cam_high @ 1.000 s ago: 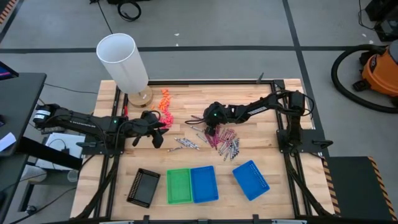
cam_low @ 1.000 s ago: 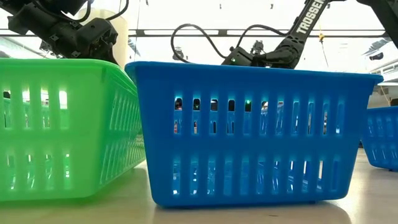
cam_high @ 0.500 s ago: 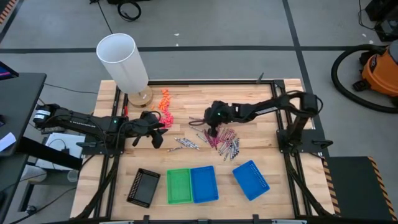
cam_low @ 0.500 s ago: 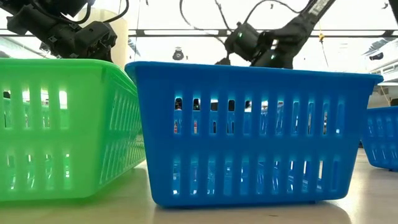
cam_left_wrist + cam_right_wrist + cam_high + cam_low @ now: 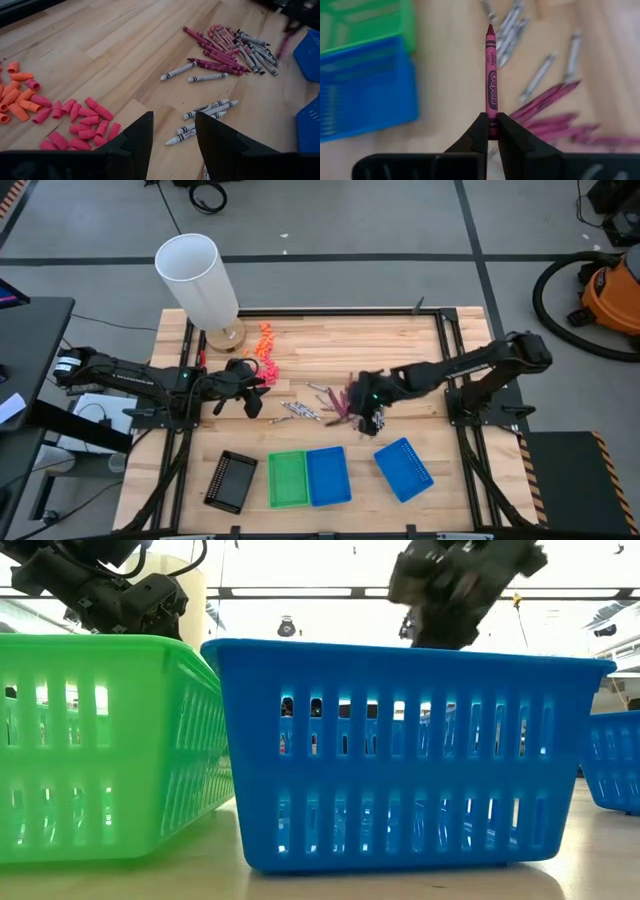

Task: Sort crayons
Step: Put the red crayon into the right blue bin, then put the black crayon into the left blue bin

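Observation:
Many crayons lie on the table's middle: a magenta and dark red pile point(image 5: 347, 402) point(image 5: 220, 42) and several silver-grey ones point(image 5: 300, 410) point(image 5: 205, 109). My right gripper point(image 5: 368, 408) point(image 5: 491, 125), blurred in the low view point(image 5: 450, 585), is above the near side of the pile. It is shut on one magenta crayon point(image 5: 490, 75). My left gripper point(image 5: 257, 387) point(image 5: 172, 137) is open and empty at the left, between the pink bits and the silver crayons. My right gripper pinches the magenta crayon's blunt end point(image 5: 491, 111) between its two fingertips. The crayon sticks straight out ahead of the fingers, its pointed tip point(image 5: 490, 27) away from them. It is lifted clear of the table.
A green tray point(image 5: 287, 478) and a blue tray point(image 5: 328, 475) stand side by side at the near edge. A second blue tray point(image 5: 403, 468) is to their right and a black tray point(image 5: 231, 480) to their left. Orange and pink chunky bits point(image 5: 265, 350) point(image 5: 30, 100) lie beside a white cylinder point(image 5: 200, 280).
My right gripper has risen from the crayon pile and gone toward the table's near edge and a little right, carrying the magenta crayon clear of the table.

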Action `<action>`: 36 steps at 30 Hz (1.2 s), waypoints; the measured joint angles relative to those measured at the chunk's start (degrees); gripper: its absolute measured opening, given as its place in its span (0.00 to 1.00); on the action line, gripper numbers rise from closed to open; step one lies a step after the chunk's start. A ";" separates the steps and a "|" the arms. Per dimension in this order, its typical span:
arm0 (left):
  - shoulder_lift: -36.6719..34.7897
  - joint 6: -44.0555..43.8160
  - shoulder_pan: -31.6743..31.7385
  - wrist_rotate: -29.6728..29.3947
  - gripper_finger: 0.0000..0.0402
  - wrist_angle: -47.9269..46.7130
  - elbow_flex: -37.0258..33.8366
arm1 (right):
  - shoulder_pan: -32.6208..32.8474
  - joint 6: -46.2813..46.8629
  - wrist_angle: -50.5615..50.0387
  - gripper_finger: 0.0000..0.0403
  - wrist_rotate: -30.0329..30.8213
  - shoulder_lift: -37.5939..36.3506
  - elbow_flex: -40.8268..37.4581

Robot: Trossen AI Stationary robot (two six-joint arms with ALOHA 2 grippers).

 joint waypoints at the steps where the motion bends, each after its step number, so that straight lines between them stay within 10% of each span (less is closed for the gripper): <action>1: 0.00 0.00 0.00 0.01 0.39 0.00 0.00 | 1.41 1.91 -1.72 0.08 0.11 -0.83 0.00; 20: 0.00 0.14 0.05 -0.12 0.39 0.50 0.00 | 38.04 49.57 -25.58 0.09 8.90 -10.06 -0.03; 36: -0.02 0.19 2.43 -0.21 0.39 0.46 0.00 | 41.01 55.38 -25.92 0.30 8.80 -5.75 -2.54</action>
